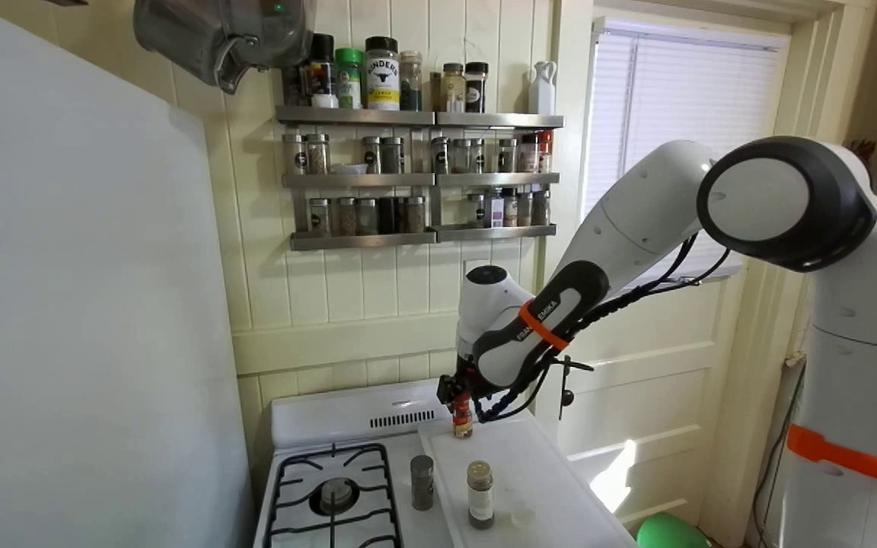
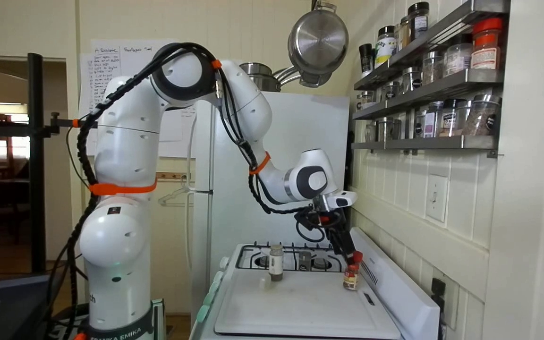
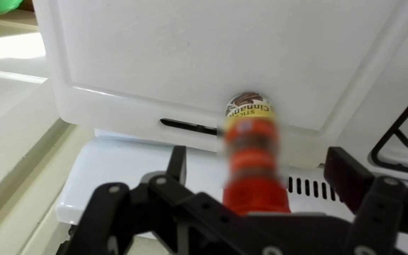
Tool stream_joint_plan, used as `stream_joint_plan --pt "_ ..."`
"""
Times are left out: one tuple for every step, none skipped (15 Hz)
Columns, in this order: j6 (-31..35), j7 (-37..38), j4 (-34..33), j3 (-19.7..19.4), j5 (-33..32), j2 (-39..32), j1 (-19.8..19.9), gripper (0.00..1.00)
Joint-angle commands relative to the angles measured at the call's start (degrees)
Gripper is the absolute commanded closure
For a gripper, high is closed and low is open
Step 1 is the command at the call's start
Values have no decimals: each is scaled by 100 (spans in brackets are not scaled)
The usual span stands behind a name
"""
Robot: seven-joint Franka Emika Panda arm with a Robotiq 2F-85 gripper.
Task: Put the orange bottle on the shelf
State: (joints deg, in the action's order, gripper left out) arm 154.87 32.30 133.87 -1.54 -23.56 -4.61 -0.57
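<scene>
The orange bottle (image 3: 255,196), with a red cap and a yellow label reading Cinnamon, stands upright on the white stove cover (image 2: 300,307) near the stove's back panel. In the wrist view my gripper (image 3: 256,163) is open around its upper part, a finger on each side with visible gaps. Both exterior views show the gripper (image 1: 457,397) reaching down over the bottle (image 1: 462,425) from above. The shelf (image 1: 362,180), tiers of metal racks holding many small spice jars, hangs on the wall well above; it also appears as stacked racks (image 2: 423,143) at upper right.
A pale jar with a brownish top (image 1: 480,495) and a dark grinder-like bottle (image 1: 422,482) stand toward the front of the stove. Burner grates (image 1: 336,495) lie beside the cover. A pan (image 2: 318,45) hangs high near the racks. The fridge (image 1: 88,304) flanks the stove.
</scene>
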Motion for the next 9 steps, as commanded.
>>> stream_joint_plan --pt "216 131 -45 -82 -257 -226 -161 0" --pt "199 215 -44 -114 -351 -240 -206 0" --pt "147 378 -33 -170 -564 -223 -258 0" --pt "116 542 -15 -220 -769 -195 -303 0" --pt "95 796 12 -194 -1044 -169 -269 0" --pt "112 991 44 -221 -1262 -146 -289 0" --pt "138 1230 57 -245 -1534 -153 -291 0" --pt "181 1350 65 -238 -1682 -180 -276 0" --pt "208 1496 53 -231 -1816 -236 -266 0"
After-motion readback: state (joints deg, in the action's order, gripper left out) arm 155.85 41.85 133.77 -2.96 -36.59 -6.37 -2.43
